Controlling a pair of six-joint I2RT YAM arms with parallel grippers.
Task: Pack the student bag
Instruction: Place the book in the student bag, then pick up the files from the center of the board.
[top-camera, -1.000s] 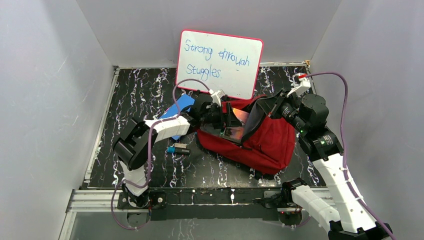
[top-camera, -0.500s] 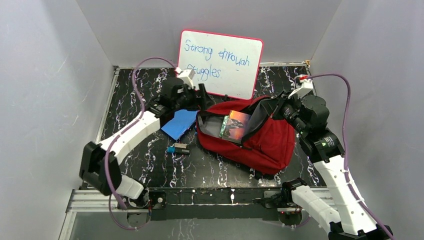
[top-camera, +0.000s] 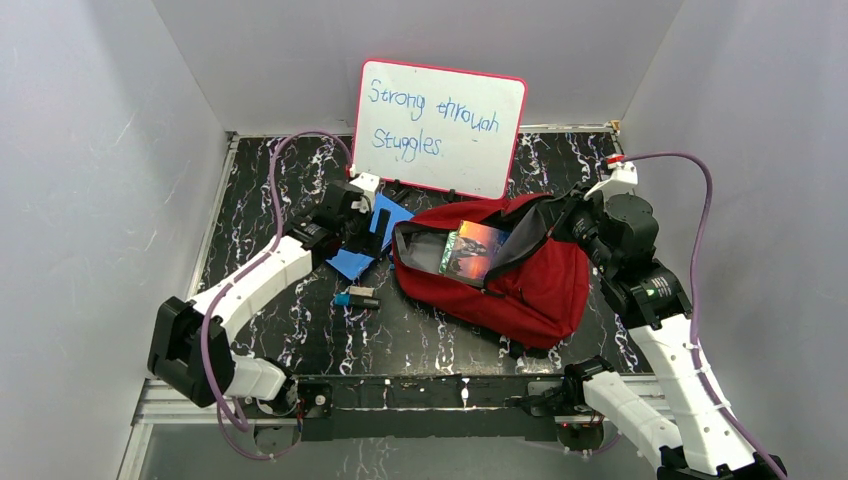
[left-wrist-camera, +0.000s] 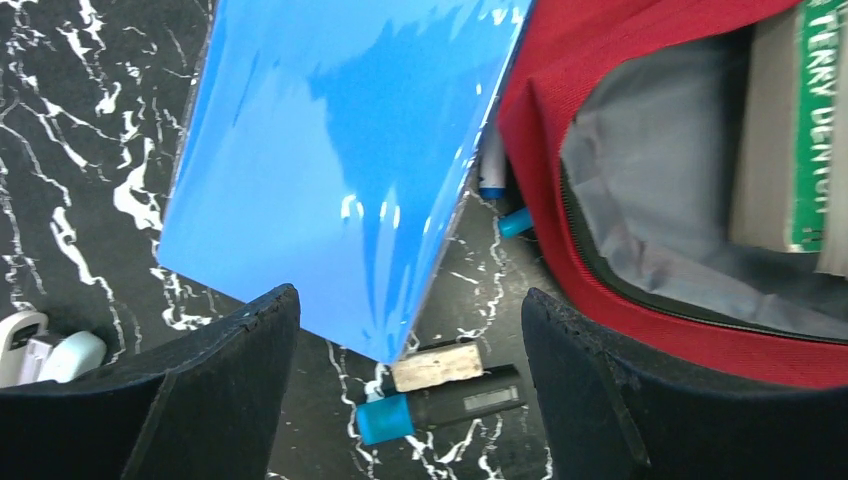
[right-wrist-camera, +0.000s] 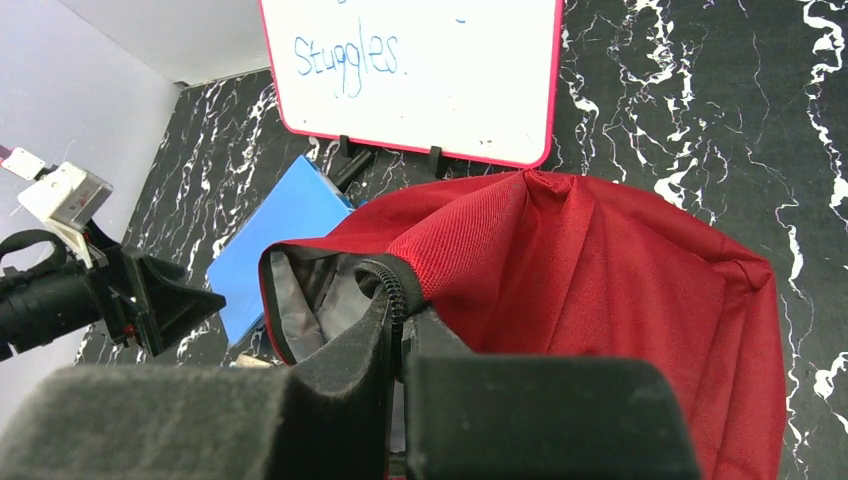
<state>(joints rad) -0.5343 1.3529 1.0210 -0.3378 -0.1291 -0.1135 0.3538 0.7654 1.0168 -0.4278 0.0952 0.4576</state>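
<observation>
The student bag (top-camera: 530, 280) lies open in the middle of the table, red with a grey lining (left-wrist-camera: 650, 200). A book (top-camera: 472, 250) stands in its mouth. My right gripper (top-camera: 572, 215) is at the bag's upper right, shut on the black zipper edge (right-wrist-camera: 392, 285) and holding the flap up. My left gripper (top-camera: 375, 222) hovers open over a blue notebook (left-wrist-camera: 340, 150) just left of the bag. Nothing sits between its fingers (left-wrist-camera: 250, 370). The notebook's near corner lies between the fingertips in the left wrist view.
A black marker with a blue cap (top-camera: 357, 299) and a beige block (left-wrist-camera: 437, 365) lie near the notebook's corner. Two more pens (left-wrist-camera: 515, 222) rest against the bag's rim. A whiteboard (top-camera: 440, 125) stands behind the bag. Grey walls close in both sides.
My left gripper has come out of the bag, leaving the book inside, swung left, and now hangs over the blue notebook. The right gripper keeps its pinch; the flap has sunk a little.
</observation>
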